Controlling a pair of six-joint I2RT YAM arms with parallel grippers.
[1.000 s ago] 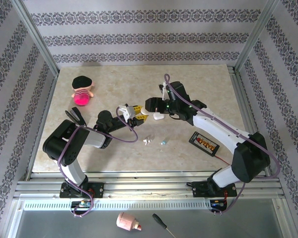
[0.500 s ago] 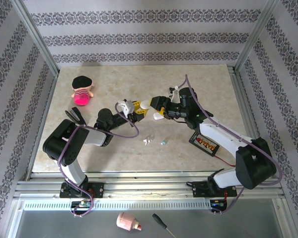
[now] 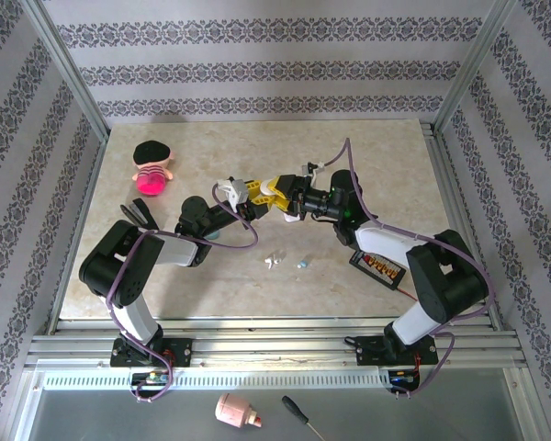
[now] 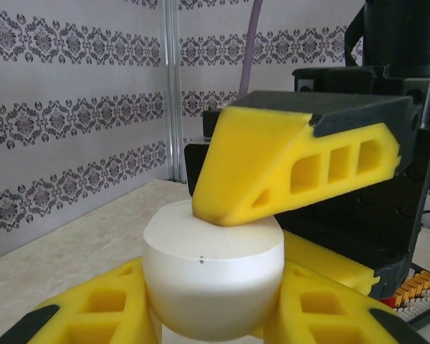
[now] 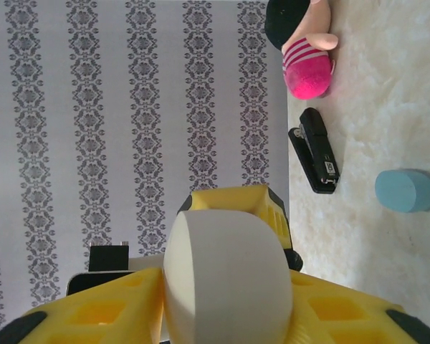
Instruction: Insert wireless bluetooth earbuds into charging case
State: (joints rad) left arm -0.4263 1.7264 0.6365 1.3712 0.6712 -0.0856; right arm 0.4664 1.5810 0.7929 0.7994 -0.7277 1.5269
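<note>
A white pebble-shaped charging case [image 3: 267, 198] hangs above the middle of the table, between the two grippers. My left gripper [image 3: 253, 196] is shut on it, with its yellow fingers [image 4: 93, 308] pressed to both sides of the case [image 4: 211, 265]. From the opposite side my right gripper [image 3: 281, 196] is shut on the same case [image 5: 226, 272], one finger [image 4: 287, 168] lying across its top. Two tiny earbuds lie loose on the table nearer the front: a white one [image 3: 273, 262] and a pale teal one [image 3: 302, 263].
A teal case [image 5: 405, 190] lies on the table below the left arm. A black stapler [image 3: 140, 214] and a pink doll [image 3: 151, 168] are at the left. A black board with orange terminals [image 3: 378, 265] lies at the right.
My right gripper has swung left to meet the left gripper and closed its jaws round the white case. The left gripper kept its hold and shifted slightly up and away from the front.
</note>
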